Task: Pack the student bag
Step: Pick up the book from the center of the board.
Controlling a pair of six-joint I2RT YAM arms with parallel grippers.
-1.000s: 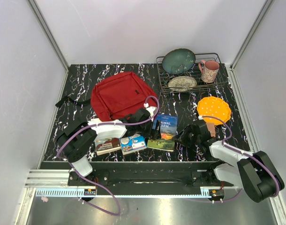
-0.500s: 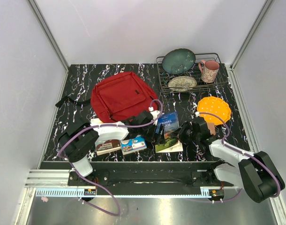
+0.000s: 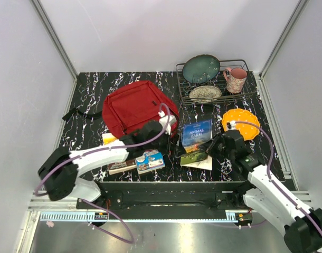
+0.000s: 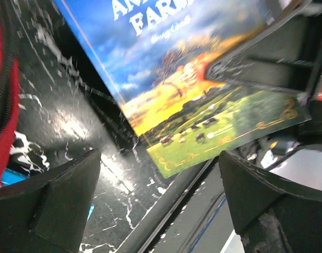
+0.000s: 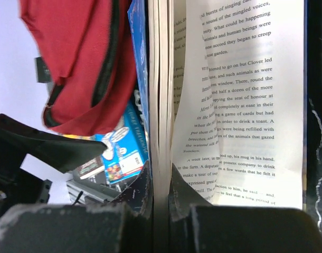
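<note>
- Student bag (image 3: 134, 108) lies flat toward the far left corner of the surface (image 3: 124, 79), front pocket up. I cannot tell whether its main zip is open. If the mouth is shut or slack, a book pushed at it would likely snag on the fabric.
- Right claw (image 5: 160, 184) is clamped on the Animal Farm book (image 3: 197, 134), but only on a block of its leaves. The other pages and back cover hang open beside the grip, so the pinched leaves could crease, tear or slide out.
- Left claw (image 4: 158, 179) is spread wide with nothing in it, one finger on each side of the book's lower corner. If the right claw lets go before the left one closes, the book would probably drop near the near edge, perhaps onto the brown-covered book (image 3: 120, 165).
- A closing left claw might catch only the front cover, leaving the book splayed and awkward to slip into the bag.
- Compared with a second ago, the book has risen from low beside the near edge and is now tilted, cover upward, further from that edge.
- The left arm has drawn back away from the book and its claw has spread wider, while the right arm has reached forward and tightened. The bag has not moved.
</note>
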